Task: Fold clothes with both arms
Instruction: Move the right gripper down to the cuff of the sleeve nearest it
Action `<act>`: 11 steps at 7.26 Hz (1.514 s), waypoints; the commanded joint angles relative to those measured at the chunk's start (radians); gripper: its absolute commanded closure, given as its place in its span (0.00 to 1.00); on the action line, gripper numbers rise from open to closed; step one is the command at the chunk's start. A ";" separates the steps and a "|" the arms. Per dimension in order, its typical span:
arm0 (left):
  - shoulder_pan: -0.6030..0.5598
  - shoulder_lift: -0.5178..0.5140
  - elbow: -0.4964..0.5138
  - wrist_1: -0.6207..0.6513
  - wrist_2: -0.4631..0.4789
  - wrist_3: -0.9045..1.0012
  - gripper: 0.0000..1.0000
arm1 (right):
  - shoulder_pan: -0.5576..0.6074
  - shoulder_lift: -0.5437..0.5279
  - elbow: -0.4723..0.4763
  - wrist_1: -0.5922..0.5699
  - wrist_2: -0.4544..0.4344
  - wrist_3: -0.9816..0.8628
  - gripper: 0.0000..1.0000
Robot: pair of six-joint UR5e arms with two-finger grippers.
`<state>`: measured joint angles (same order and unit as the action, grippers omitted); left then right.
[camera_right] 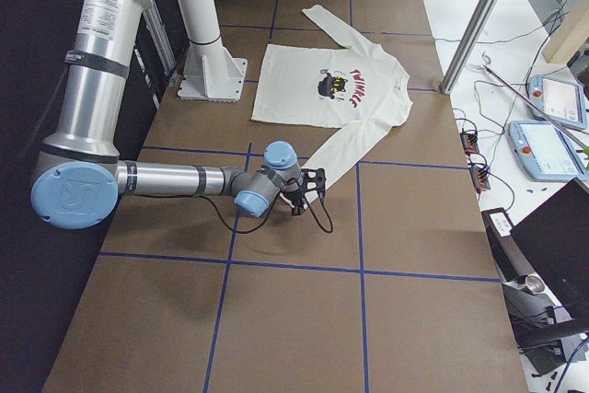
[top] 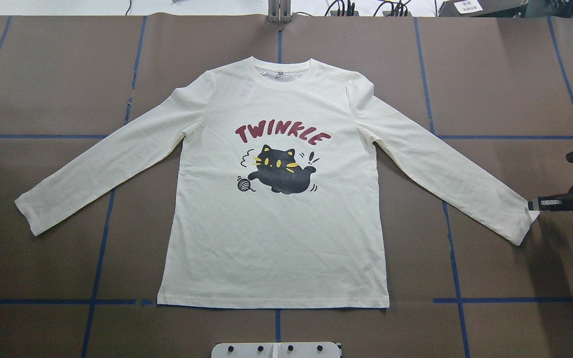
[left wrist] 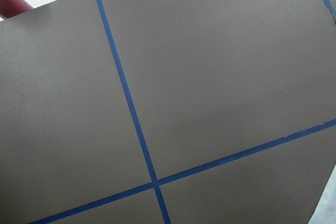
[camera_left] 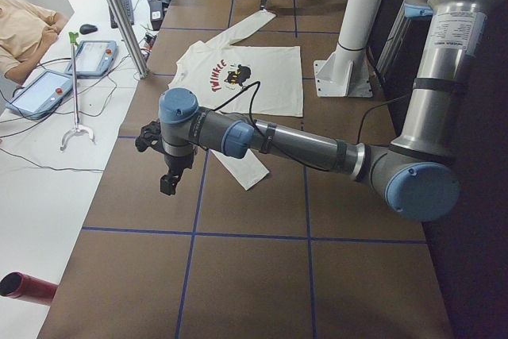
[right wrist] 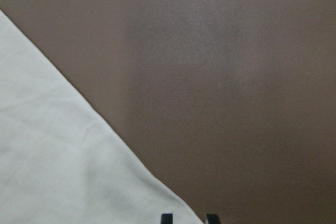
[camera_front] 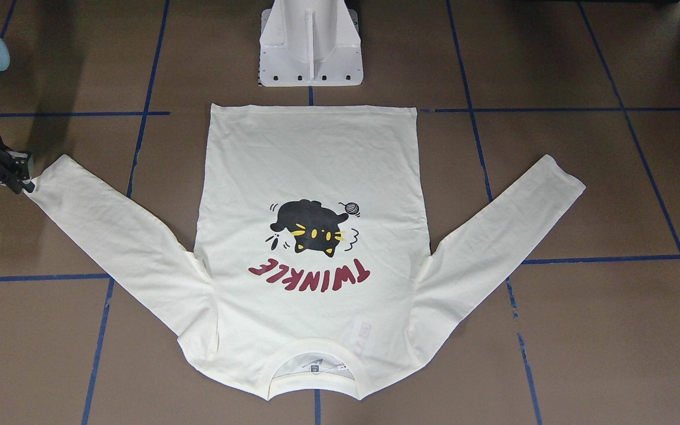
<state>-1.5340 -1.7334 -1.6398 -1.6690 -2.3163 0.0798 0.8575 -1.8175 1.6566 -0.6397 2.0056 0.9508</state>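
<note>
The brown table (top: 43, 74), gridded with blue tape, carries the T-shirt (top: 276, 248) spread flat at its middle, print up. The hem lies near the white pedestal (camera_front: 310, 41) and the collar far from it, with both sleeves angled out, a layout that looks meant to leave every edge open to a grasp. The left arm (camera_left: 302, 144) reaches high across the near-left part of the table, and its left gripper (camera_left: 168, 182) hangs above bare table just beyond the end of the left sleeve (top: 102, 169). Its wrist view shows only tabletop and tape, so I cannot tell how far its fingers are parted. The right arm (camera_right: 166, 179) lies low and stretched out to the right sleeve (top: 445, 169). The right gripper (top: 534, 204) sits at the cuff (top: 523, 226), whose far corner looks slightly raised. In the right wrist view the fingertips (right wrist: 167, 217) stand close together with the cuff corner running between them, so they appear to be closing on the cloth, probably to carry the sleeve in over the body as a first fold. The cat print (top: 281, 171) lies smooth.
</note>
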 commanded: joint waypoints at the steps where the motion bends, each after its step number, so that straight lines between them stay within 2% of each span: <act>1: 0.000 0.000 -0.002 0.000 0.000 0.000 0.00 | -0.008 0.001 -0.003 0.000 -0.011 -0.004 0.99; 3: 0.000 -0.002 -0.002 -0.002 0.000 0.000 0.00 | -0.006 0.004 0.005 0.000 -0.010 -0.012 0.47; 4: 0.000 -0.002 -0.002 0.000 0.000 0.000 0.00 | -0.006 0.001 0.003 0.000 -0.010 -0.014 0.39; 8: 0.000 -0.003 -0.002 0.000 0.000 0.000 0.00 | -0.006 0.000 -0.012 0.000 -0.013 -0.010 0.38; 9: 0.000 -0.002 0.000 0.000 0.000 0.000 0.00 | -0.006 0.001 -0.012 0.002 -0.018 -0.006 0.45; 10: 0.000 -0.003 -0.002 -0.002 0.000 0.000 0.00 | -0.006 0.001 -0.014 0.002 -0.016 -0.001 0.62; 11: 0.000 -0.003 0.000 -0.002 0.000 0.000 0.00 | -0.006 0.004 -0.012 0.003 -0.015 0.000 0.91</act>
<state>-1.5340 -1.7361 -1.6407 -1.6700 -2.3163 0.0798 0.8514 -1.8157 1.6443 -0.6380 1.9900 0.9476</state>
